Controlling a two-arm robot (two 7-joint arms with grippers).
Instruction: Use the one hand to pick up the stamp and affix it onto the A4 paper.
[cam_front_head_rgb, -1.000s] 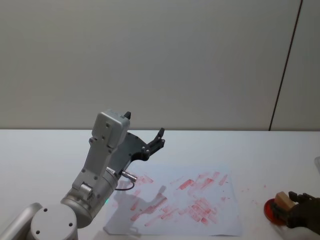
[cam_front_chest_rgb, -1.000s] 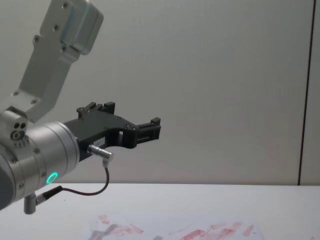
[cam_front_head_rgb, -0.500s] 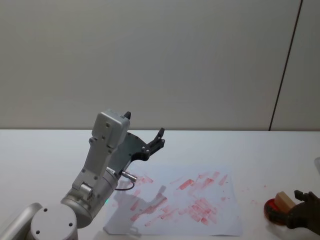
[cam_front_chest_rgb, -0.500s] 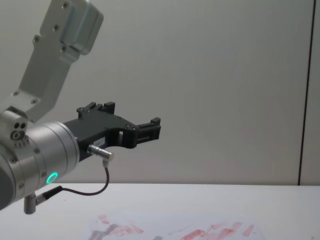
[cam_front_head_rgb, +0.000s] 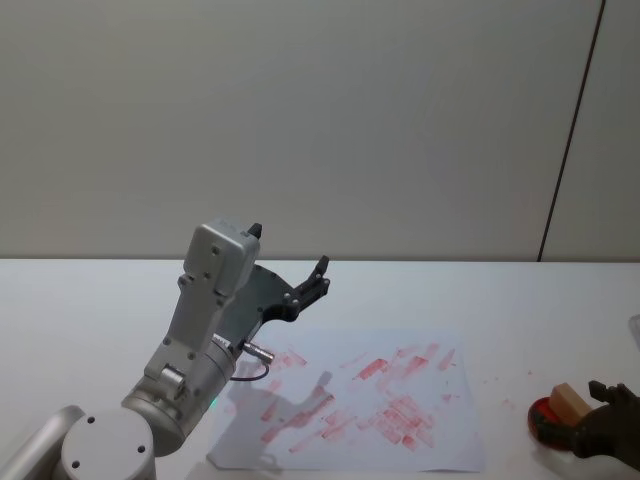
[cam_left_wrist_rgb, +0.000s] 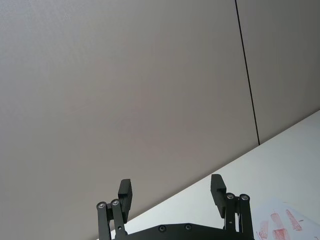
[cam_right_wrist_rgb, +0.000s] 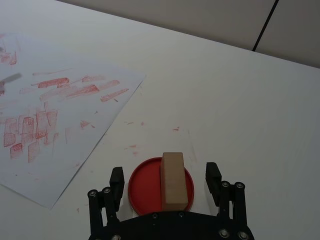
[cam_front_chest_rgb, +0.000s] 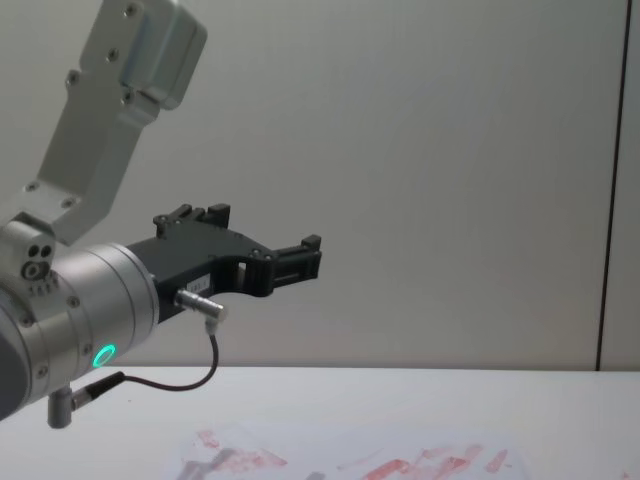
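Wood-coloured and lying flat, the stamp (cam_right_wrist_rgb: 172, 180) rests on a round red ink pad (cam_right_wrist_rgb: 142, 192) on the white table (cam_right_wrist_rgb: 240, 100), just off the near right corner of the A4 paper (cam_right_wrist_rgb: 55, 110), whose face is smeared with red marks. The right gripper (cam_right_wrist_rgb: 165, 180) sits low at the pad, its 2 fingers spread wide either side of the stamp and gripping nothing. The left gripper (cam_left_wrist_rgb: 172, 192) hangs raised above the paper's far left part, also wide open and empty.

Silver-grey arm (cam_front_chest_rgb: 70, 300), green ring light (cam_front_chest_rgb: 103, 355), black fingers (cam_front_chest_rgb: 300, 258).
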